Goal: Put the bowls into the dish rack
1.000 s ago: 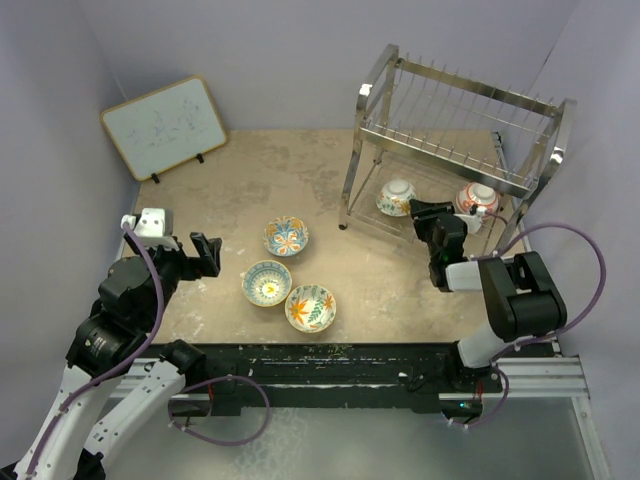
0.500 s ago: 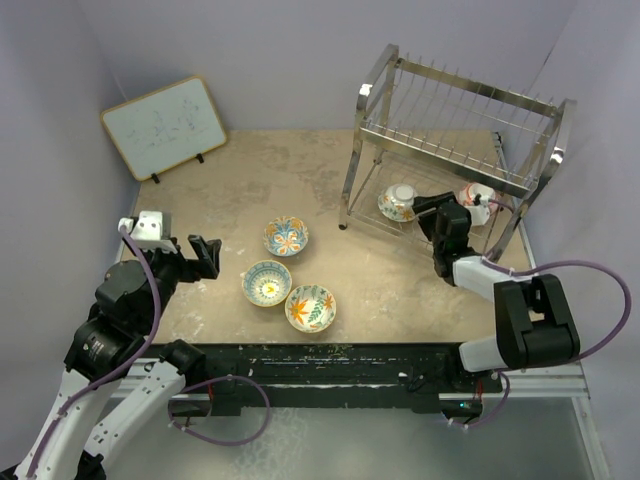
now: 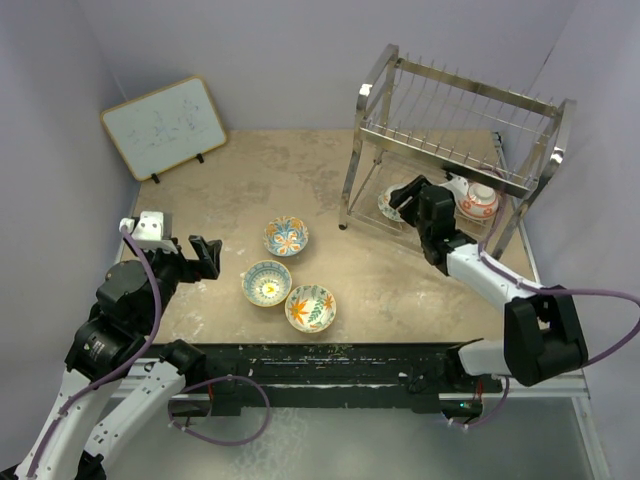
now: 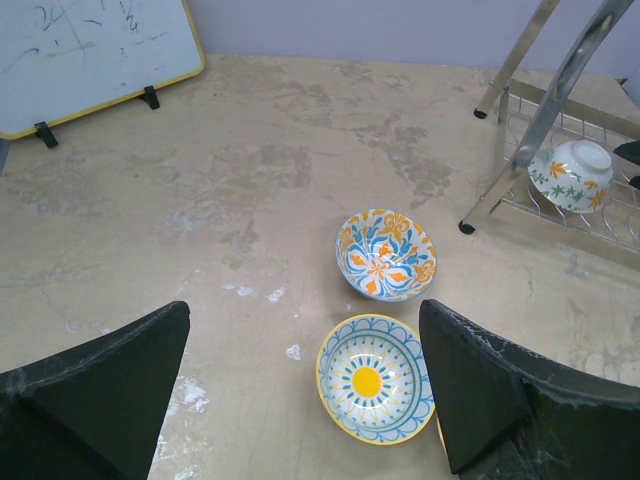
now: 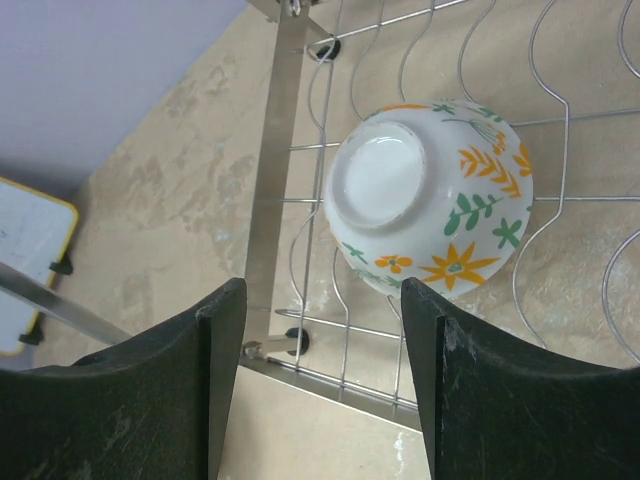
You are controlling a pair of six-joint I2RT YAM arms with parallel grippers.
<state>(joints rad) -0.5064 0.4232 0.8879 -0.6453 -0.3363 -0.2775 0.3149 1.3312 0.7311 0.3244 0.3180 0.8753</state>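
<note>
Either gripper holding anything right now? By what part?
Nothing held: right gripper open, not gripping the bowl in the rack; left gripper open, empty.

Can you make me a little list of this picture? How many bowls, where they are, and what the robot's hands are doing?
Bowls on table: three, right way up: blue-orange bowl, yellow-middle bowl, leafy bowl
Bowls in dish rack: two, bottom shelf: flowery bowl, bottom showing; red bowl
Left hand: open, empty
Right hand: open, by flowery bowl
Whiteboard: back left
</note>
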